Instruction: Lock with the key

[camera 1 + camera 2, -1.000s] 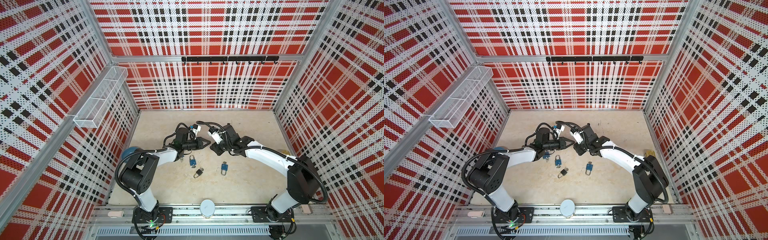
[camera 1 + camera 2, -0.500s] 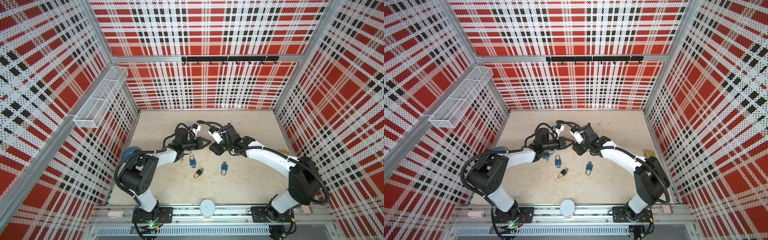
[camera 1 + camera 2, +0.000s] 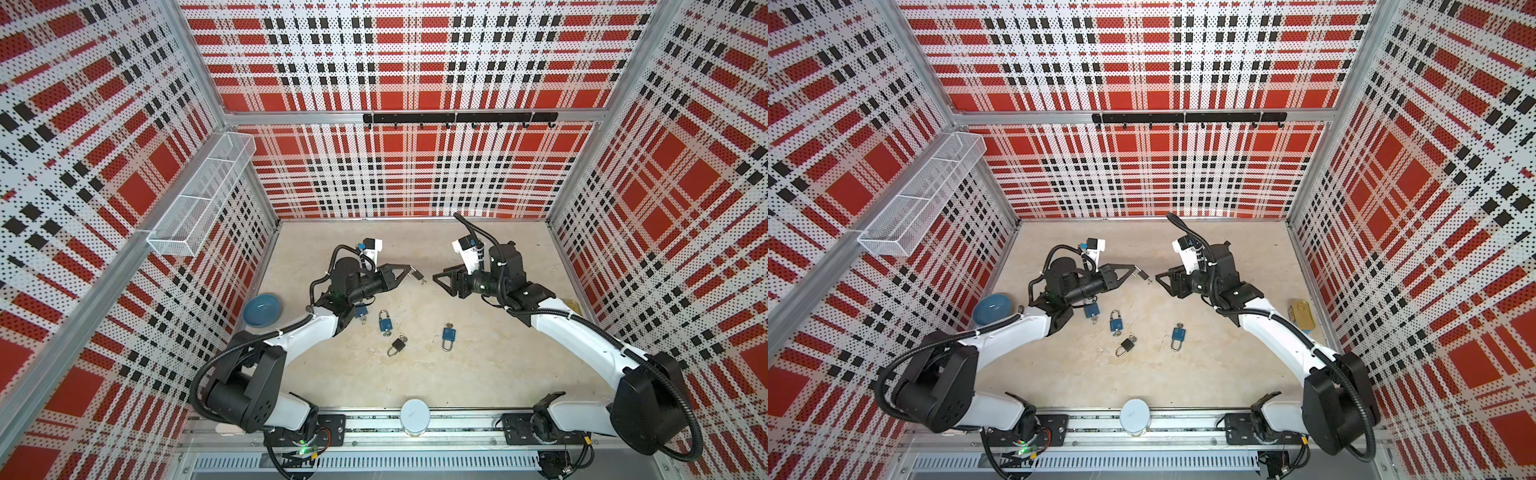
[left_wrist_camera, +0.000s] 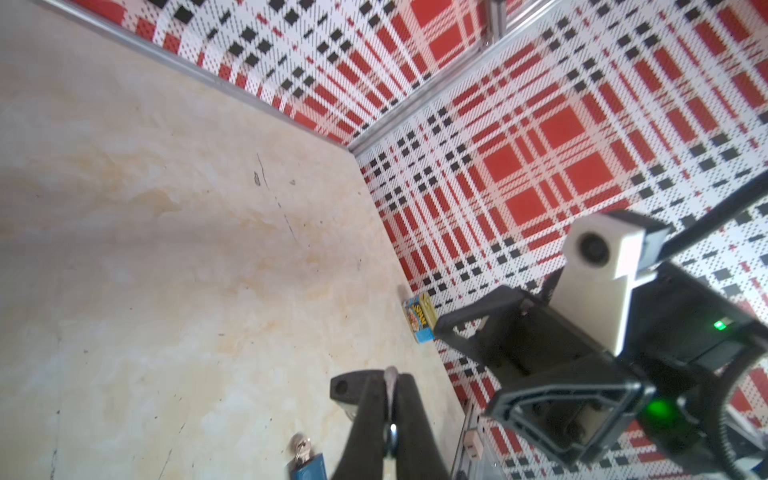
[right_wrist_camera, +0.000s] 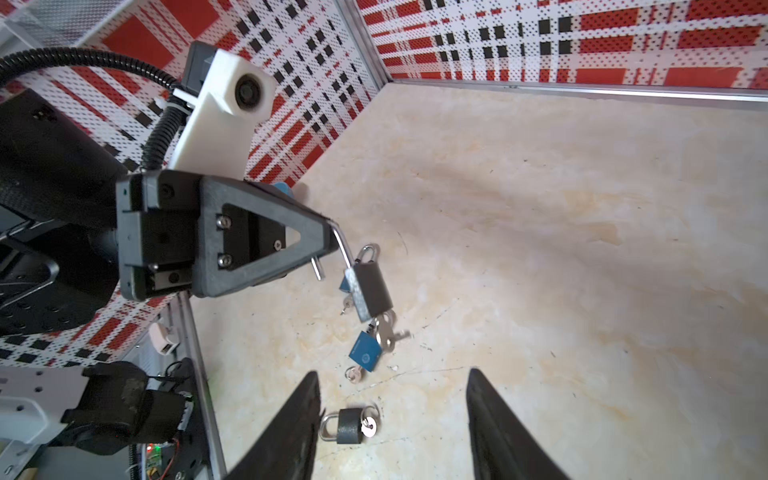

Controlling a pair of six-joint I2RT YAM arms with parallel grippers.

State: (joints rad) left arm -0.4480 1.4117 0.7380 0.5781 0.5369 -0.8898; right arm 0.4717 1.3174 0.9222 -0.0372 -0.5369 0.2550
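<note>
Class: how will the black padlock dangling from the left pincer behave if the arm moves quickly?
The black padlock hangs by its thin shackle from the left pincer, so it would probably swing. Its metal body likely feels heavy for its size. The loose keys below may sway too.

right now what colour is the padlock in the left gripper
The padlock is black with a silver shackle; the right wrist view shows it best.

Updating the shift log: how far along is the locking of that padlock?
Done: the left gripper holds a black padlock above the table, fingers shut on its shackle, which looks open; a key hangs below the body. In hand: the right gripper, open, faces it without touching. Left: closing the shackle and turning the key. Four other padlocks lie on the table; their state is unclear.
</note>
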